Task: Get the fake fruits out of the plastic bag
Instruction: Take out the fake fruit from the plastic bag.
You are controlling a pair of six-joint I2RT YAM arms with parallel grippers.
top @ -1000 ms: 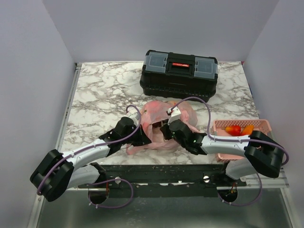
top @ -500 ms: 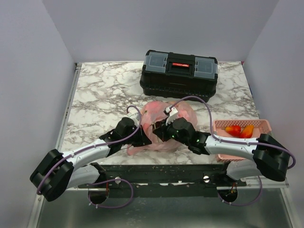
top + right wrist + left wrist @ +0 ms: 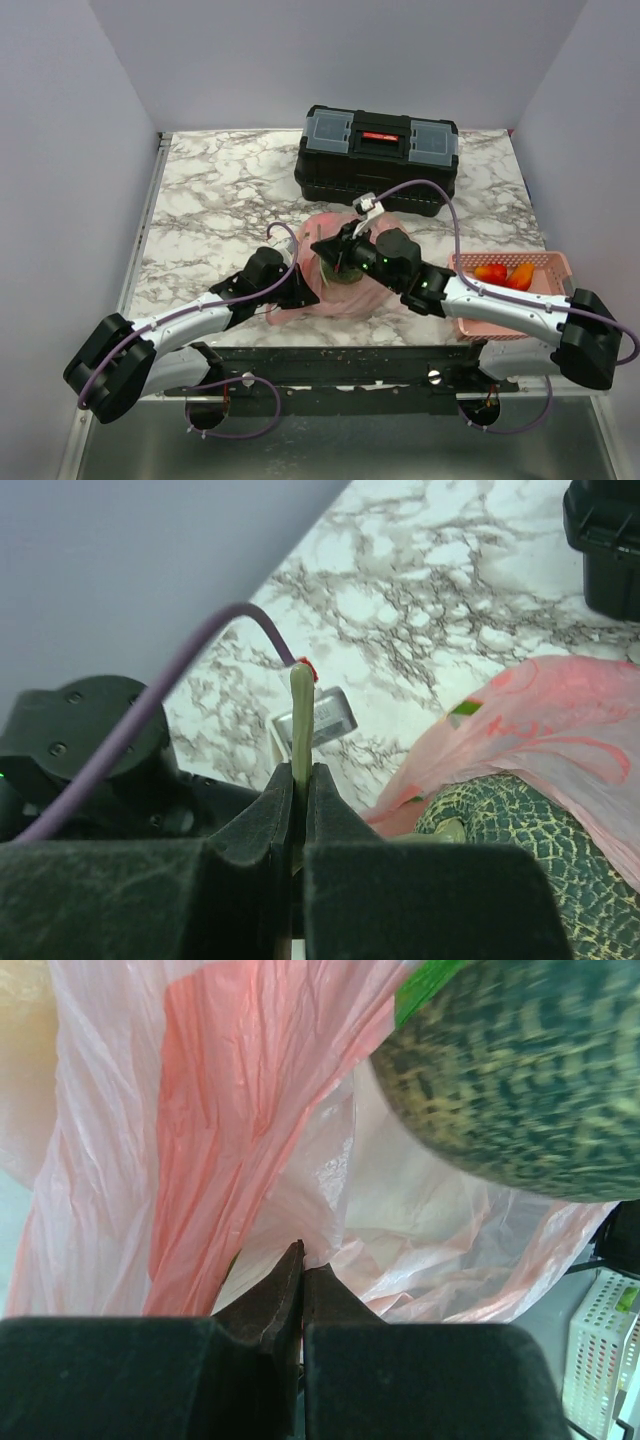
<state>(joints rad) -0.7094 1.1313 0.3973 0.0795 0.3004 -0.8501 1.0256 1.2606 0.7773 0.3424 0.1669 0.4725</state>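
Left end effector [image 3: 302,1260] pressed together on a fold of the plastic bag [image 3: 220,1110], which lies crumpled on the marble surface [image 3: 220,190] near the black toolbox [image 3: 378,155], on its near side. Right end effector [image 3: 301,780] pinching the pale stem [image 3: 301,705] of a green netted fruit [image 3: 510,1070]; the fruit is at the bag's open mouth with pink film beside it, and whether it is clear of the bag I cannot tell. Red fruit [image 3: 490,271] and orange fruit [image 3: 521,274] lie side by side in the pink basket [image 3: 560,262], right of the bag.
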